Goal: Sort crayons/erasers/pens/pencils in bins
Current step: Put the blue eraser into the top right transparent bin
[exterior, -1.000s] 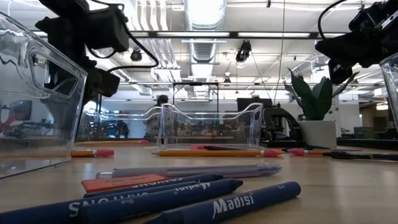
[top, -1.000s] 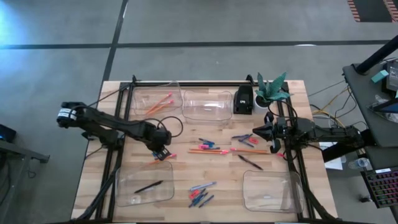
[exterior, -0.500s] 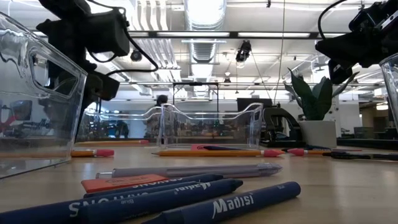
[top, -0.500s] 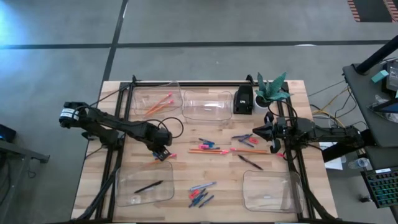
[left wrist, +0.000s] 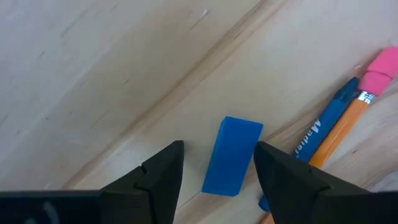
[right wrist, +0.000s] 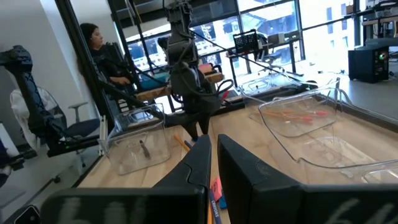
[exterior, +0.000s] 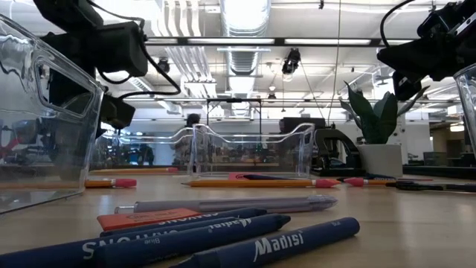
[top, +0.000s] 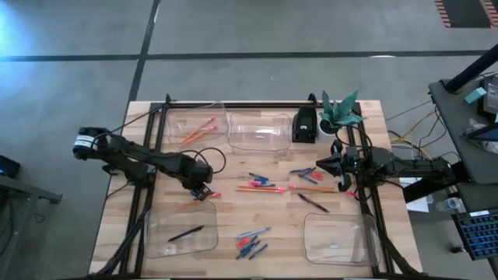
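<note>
My left gripper (top: 201, 189) points down over the table's left middle, open. In the left wrist view its fingers (left wrist: 163, 171) stand on either side of a blue eraser (left wrist: 231, 155) that lies flat on the wood, and they do not touch it. A blue crayon (left wrist: 316, 135) and an orange pencil (left wrist: 339, 127) with a pink end lie beside the eraser. Clear bins stand at the far left (top: 194, 124) with pencils inside, far middle (top: 259, 132), near left (top: 180, 231) with a pen inside, and near right (top: 336, 237). My right gripper (top: 319, 166) waits at the right, level and shut.
Pencils (top: 264, 188), a pen (top: 313, 203) and crayons (top: 250, 247) lie scattered across the table's middle. A black box (top: 304, 124) and a potted plant (top: 338, 113) stand at the far right. A person (right wrist: 93, 37) sits beyond the table.
In the low view my left hand has sunk slightly toward the table and rolled a little. Nothing on the table has moved.
</note>
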